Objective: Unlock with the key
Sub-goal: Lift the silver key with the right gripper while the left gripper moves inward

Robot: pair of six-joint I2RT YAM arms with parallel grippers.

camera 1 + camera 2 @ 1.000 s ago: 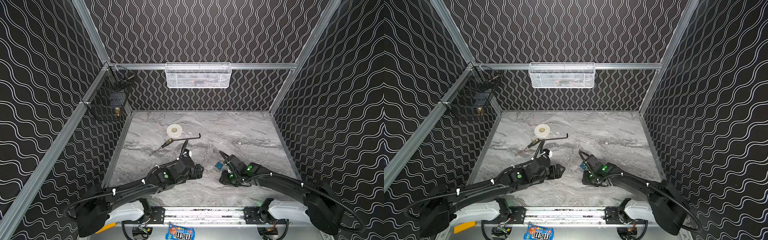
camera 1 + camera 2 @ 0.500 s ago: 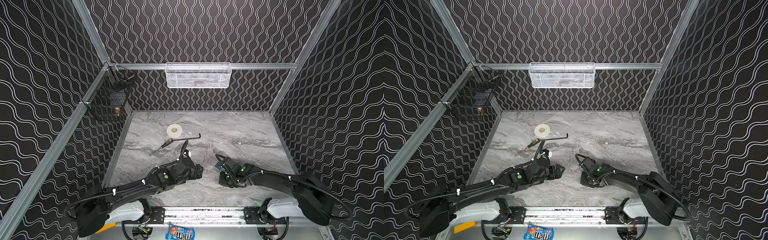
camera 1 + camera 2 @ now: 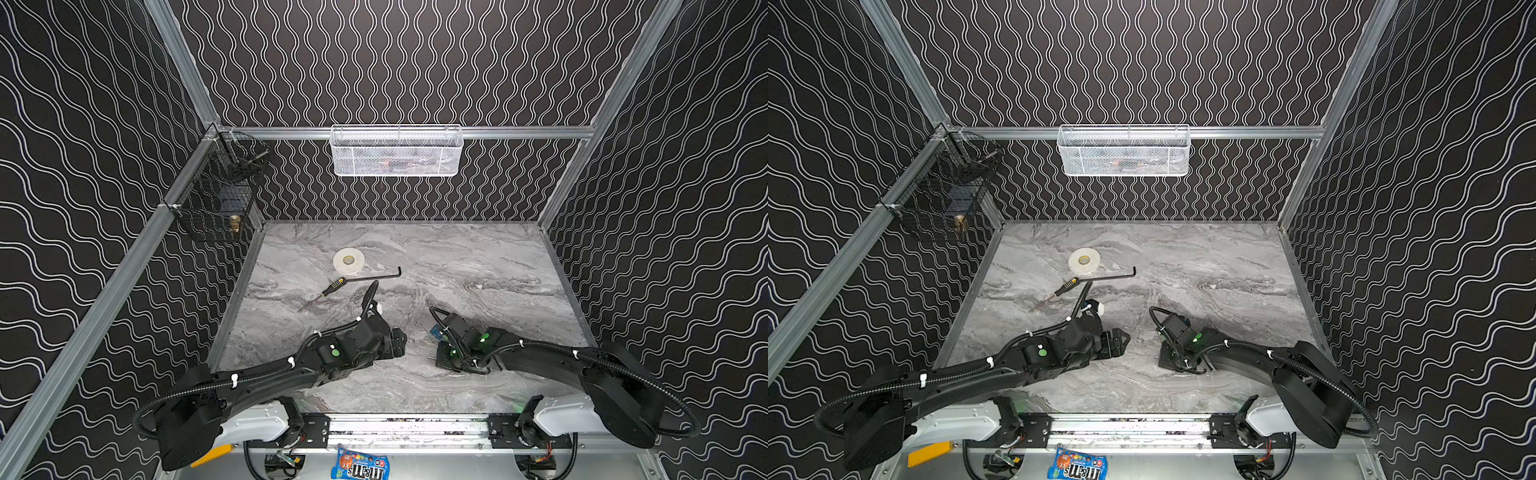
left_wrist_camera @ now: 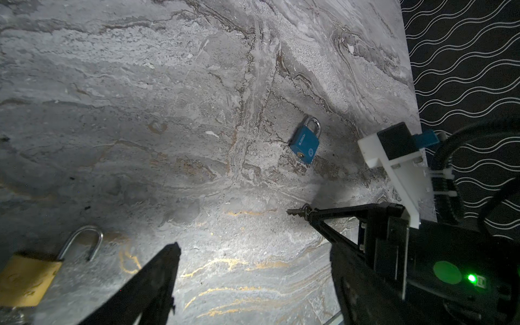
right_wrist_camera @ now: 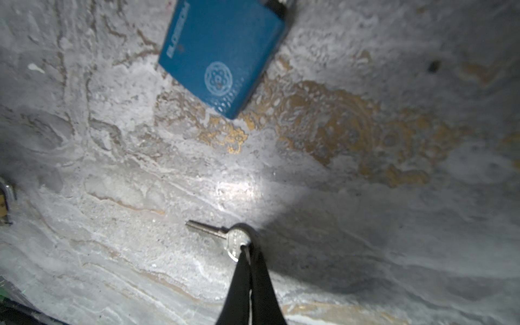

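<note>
The right pincer (image 5: 245,251) clamps the key (image 5: 229,239) near the blue padlock (image 5: 222,56) (left pincer (image 3: 400,341) gapes wide, empty).

place: robot lab cell | cues: aluminium frame (image 3: 519,133), patterned walls (image 3: 395,62)

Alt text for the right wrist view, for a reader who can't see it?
The right gripper is shut on the head of a silver key, with the blade sticking out over the grey marble table. A blue padlock lies flat on the table, apart from the key.
</note>
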